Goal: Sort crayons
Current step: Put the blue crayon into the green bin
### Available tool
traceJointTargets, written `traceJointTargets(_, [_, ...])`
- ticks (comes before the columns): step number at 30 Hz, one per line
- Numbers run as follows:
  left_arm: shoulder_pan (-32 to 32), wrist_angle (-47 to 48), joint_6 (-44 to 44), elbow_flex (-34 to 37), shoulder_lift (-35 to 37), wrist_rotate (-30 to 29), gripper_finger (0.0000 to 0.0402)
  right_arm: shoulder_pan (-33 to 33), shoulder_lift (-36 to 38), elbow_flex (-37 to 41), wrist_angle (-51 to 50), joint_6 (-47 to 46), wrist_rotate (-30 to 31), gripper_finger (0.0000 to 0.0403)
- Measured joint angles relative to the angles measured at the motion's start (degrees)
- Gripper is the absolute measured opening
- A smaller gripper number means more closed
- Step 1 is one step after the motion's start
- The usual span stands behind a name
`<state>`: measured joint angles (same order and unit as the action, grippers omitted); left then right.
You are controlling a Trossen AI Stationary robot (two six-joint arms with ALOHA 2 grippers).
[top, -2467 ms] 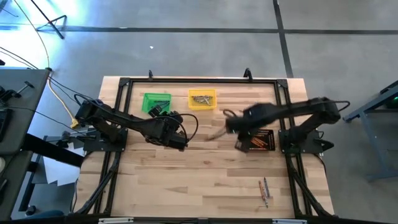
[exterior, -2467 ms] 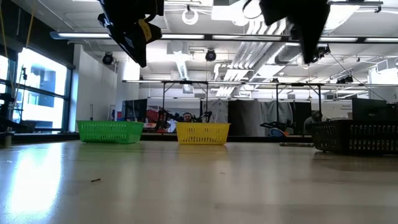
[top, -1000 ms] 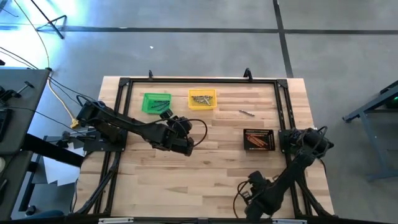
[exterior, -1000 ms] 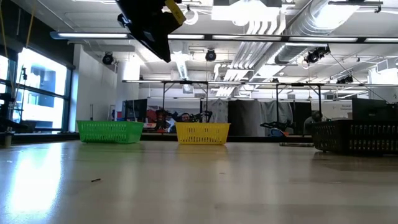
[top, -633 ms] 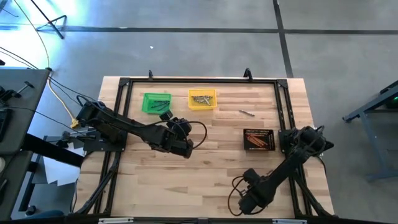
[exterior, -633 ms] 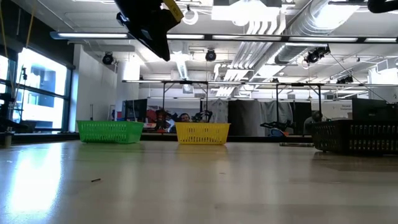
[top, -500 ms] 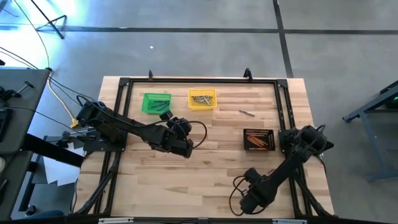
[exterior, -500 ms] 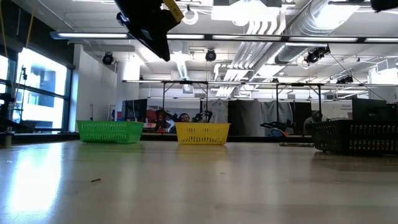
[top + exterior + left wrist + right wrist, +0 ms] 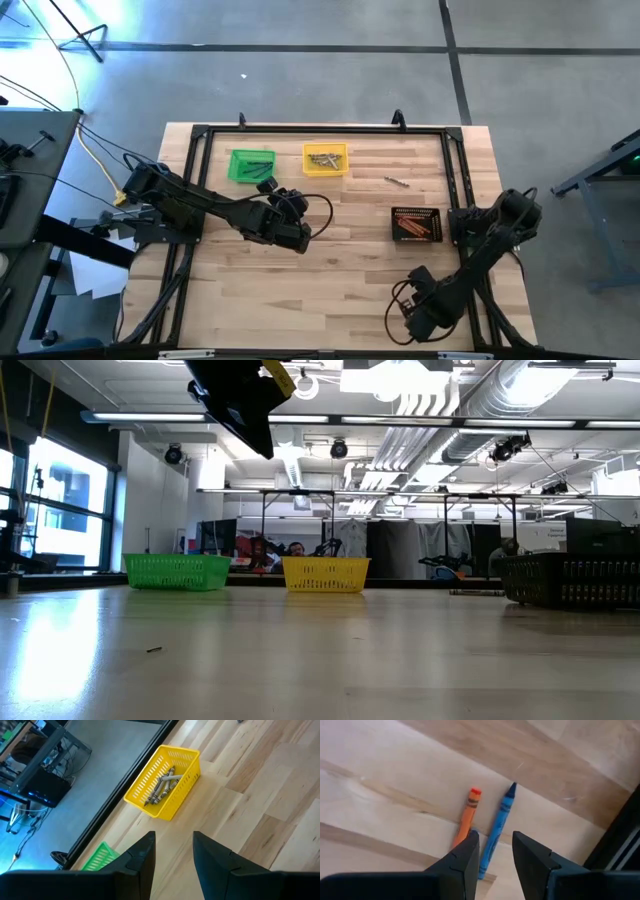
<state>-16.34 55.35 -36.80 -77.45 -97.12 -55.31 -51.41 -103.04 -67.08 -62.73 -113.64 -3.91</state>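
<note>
An orange crayon (image 9: 467,817) and a blue crayon (image 9: 496,831) lie side by side on the table (image 9: 330,290) toward five o'clock. The right gripper (image 9: 494,851) hovers above them, fingers parted and empty. This looks like the approach to a pick; next it must descend and close on one. The left gripper (image 9: 173,851) waits mid-table, open and empty, facing the yellow bin (image 9: 165,781) of grey crayons (image 9: 161,785) at twelve o'clock.

Your two arms, both with fingers parted.
Left gripper (image 9: 298,232) hangs mid-table; right gripper (image 9: 412,325) sits toward five o'clock.
</note>
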Motion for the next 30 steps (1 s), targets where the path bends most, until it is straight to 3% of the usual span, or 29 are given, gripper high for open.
traceJointTargets(7, [0.0, 0.02, 0.02, 0.0, 0.0, 0.02, 0.0115, -0.01, 3.32, 4.33, 0.77, -1.39, -0.12, 0.011])
traceJointTargets(15, [0.0, 0.04, 0.59, 0.0, 0.0, 0.02, 0.0115, 0.0, 3.89, 11.12, 13.44, -1.99, -1.01, 0.011])
traceJointTargets(25, [0.01, 0.02, 0.58, 0.0, 0.0, -0.03, 0.0115, 0.02, 4.24, 15.2, 16.73, -1.88, -1.03, 0.0109])
traceJointTargets(30, [0.0, 0.02, 0.57, 0.0, 0.02, -0.44, 0.0115, 0.0, 4.14, 15.26, 16.61, -1.86, -0.89, 0.0079])
